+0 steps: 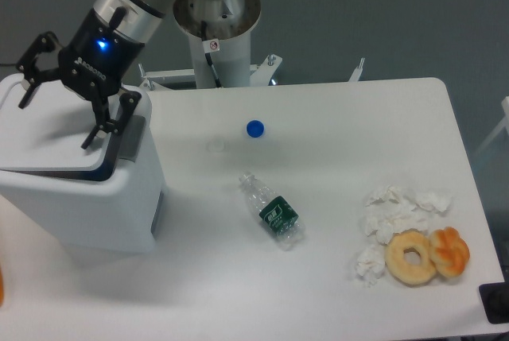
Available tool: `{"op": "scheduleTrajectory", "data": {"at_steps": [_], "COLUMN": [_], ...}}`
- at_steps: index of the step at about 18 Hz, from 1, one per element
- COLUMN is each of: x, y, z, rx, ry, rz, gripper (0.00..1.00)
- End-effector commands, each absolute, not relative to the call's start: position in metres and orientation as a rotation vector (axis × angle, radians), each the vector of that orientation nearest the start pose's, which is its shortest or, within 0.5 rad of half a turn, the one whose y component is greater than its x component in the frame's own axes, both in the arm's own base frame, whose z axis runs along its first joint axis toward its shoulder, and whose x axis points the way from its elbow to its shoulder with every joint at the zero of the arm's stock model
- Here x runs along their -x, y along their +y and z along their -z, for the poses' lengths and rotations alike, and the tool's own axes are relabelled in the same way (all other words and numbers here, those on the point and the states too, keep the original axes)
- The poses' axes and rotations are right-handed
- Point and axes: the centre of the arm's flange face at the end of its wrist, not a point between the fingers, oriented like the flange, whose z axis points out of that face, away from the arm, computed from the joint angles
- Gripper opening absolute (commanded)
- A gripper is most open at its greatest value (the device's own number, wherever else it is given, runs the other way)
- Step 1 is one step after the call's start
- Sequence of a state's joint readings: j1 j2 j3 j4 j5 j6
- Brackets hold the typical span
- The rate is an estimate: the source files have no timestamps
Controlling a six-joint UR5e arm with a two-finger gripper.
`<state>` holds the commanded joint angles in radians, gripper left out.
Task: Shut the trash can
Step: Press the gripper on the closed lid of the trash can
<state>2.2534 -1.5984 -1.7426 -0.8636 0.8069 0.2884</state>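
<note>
Nearest me, at about 4 o'clock on the table, I see a plain doughnut touching a glazed pastry, with crumpled tissues bunched just beside them. A clear plastic bottle with a green label lies on its side near the middle, and a blue cap sits further back around 12 o'clock.

Over at 9 o'clock stands the trash can, the biggest thing I have in view. Its lid lies nearly flat across the top, but I can see a dark sliver along the lid's near edge and at the right-hand corner, so I judge it lowered most of the way and not fully seated. I would call the task close to finished: what is left looks like a final press to settle the lid down flush, and I cannot tell from here whether the front latch has caught.

Further back, the arm reaches in from its pedestal at 12 o'clock and slants down to the left over the can. The gripper points toward the lid with its jaws spread wide and nothing between them; one finger tip seems to rest on or just above the lid's right side, the other hangs over the lid's far left part. Whether there is real contact I cannot be sure.
</note>
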Motion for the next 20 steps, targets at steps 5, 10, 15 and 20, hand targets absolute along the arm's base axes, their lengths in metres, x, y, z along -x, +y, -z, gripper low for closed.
{"op": "scheduleTrajectory", "data": {"at_steps": [5, 10, 15, 20], "x": [0.171, 0.172, 0.172, 0.171], "y": [0.528, 0.530, 0.530, 0.529], "z": [-0.487, -0.480, -0.479, -0.477], "rx": [2.311, 2.325, 2.326, 2.329], "ry": [-0.226, -0.219, -0.216, -0.219], "rz": [0.546, 0.542, 0.542, 0.544], "gripper": [1.00, 1.00, 1.00, 1.00]}}
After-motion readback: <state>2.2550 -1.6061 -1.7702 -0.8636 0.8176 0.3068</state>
